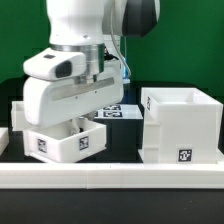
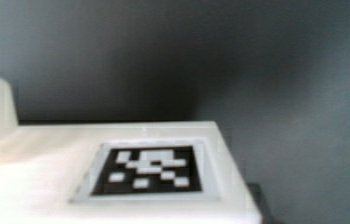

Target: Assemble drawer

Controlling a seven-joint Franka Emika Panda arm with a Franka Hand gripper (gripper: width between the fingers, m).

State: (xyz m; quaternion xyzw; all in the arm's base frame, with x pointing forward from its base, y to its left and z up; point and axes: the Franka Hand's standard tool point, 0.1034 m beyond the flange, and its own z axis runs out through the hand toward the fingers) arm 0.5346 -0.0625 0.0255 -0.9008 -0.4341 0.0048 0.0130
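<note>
Low over the small white plastic open-top tray (image 1: pixel 62 142), my gripper (image 1: pixel 84 120) sits close above its rim, but my own white hand body hides the fingertips, so I cannot tell whether they are apart, together or clamped on the wall. This tray rests on the dark tabletop (image 1: pixel 126 142), with square black-and-white tags on its front. My wrist view shows one such tag (image 2: pixel 149 170) on a flat white face, blurred, with dark table beyond its edge. The tall white boxy casing (image 1: pixel 182 125) stands upright, well apart toward the exterior view's right, open at the top. A strip of bare table lies between it and the tray. A second white tray (image 1: pixel 20 112) sits just behind, on the exterior view's left. The marker board (image 1: pixel 122 110) lies flat further back. A long low white rail (image 1: pixel 110 178) bounds the near edge, and a green backdrop (image 1: pixel 190 40) closes the far side.
</note>
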